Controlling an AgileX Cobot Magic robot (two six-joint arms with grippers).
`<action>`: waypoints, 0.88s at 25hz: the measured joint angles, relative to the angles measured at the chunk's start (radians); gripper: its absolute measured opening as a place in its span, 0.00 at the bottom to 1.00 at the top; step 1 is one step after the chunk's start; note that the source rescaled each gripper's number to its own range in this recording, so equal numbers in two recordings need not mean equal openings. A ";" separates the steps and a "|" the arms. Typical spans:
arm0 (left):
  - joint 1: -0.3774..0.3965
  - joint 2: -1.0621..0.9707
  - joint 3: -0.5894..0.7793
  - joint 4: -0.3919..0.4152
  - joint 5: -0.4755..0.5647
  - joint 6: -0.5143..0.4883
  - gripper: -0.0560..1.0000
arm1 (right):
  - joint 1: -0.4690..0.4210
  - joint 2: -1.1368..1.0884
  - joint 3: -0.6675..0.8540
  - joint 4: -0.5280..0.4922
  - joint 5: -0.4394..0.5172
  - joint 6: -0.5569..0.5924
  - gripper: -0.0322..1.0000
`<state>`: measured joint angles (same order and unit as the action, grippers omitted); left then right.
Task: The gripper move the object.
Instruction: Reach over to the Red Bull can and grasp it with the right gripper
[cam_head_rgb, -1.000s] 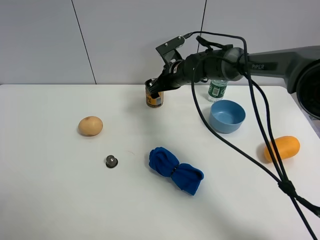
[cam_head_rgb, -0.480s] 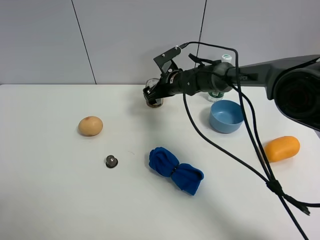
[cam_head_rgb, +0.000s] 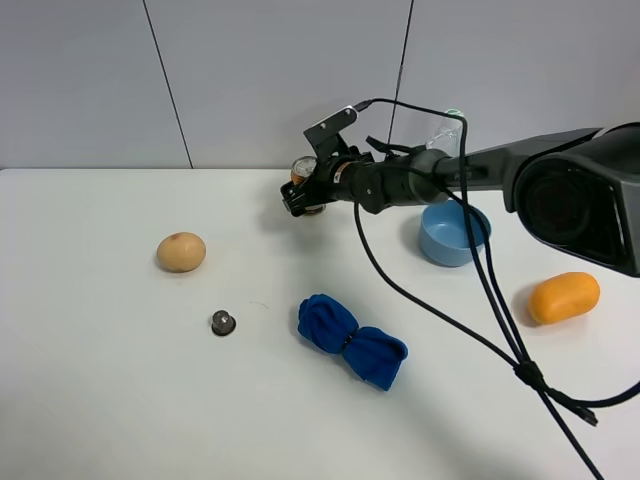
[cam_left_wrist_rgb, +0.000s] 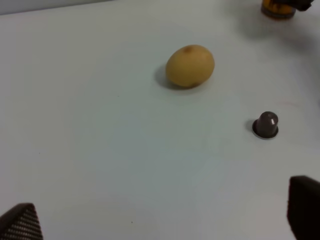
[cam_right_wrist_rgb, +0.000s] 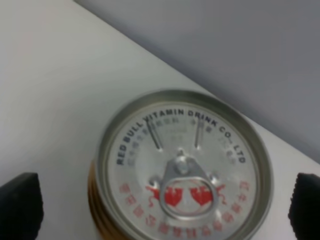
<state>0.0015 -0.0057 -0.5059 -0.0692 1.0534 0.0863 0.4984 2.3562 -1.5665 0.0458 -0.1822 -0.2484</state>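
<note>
The object (cam_head_rgb: 304, 171) is a small metal cylinder standing upright, long axis vertical, silver lid facing straight up. It sits at the far edge of the white table (cam_head_rgb: 100, 400), near 12 o'clock from the table's middle in the high view. From the right wrist the lid (cam_right_wrist_rgb: 182, 170) is a smooth, shiny disc with a raised rim, a pull tab, red bull marks and the ring of print "RED BULL VITAMIN DRINK CO., LTD"; a strip of yellow-orange wall shows under the rim. The right gripper (cam_head_rgb: 302, 197) straddles the can, its black fingers (cam_right_wrist_rgb: 20, 205) spread to either side with bare table showing between finger and can wall, so it is not clamped

Seen from the can in the high view, a round blue bowl (cam_head_rgb: 455, 232) lies at 4 o'clock, a crumpled blue cloth (cam_head_rgb: 350, 340) at 5, a small dark round knob (cam_head_rgb: 223, 322) at 7, a matte tan egg-shaped thing (cam_head_rgb: 181, 252) at 8. A smooth orange fruit (cam_head_rgb: 564, 297) lies farther out at 4

The left gripper (cam_left_wrist_rgb: 162, 217) hangs over bare table, its textured black fingertips wide apart, holding nothing
</note>
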 joint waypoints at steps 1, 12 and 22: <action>0.000 0.000 0.000 0.000 0.000 0.000 1.00 | 0.000 0.003 0.000 0.000 -0.014 0.000 1.00; 0.000 0.000 0.000 0.000 0.000 0.000 1.00 | 0.000 0.106 -0.096 0.000 -0.059 0.027 1.00; 0.000 0.000 0.000 0.000 0.000 0.000 1.00 | 0.012 0.131 -0.110 0.000 -0.105 0.061 1.00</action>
<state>0.0015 -0.0057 -0.5059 -0.0692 1.0534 0.0863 0.5103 2.4868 -1.6769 0.0458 -0.2874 -0.1879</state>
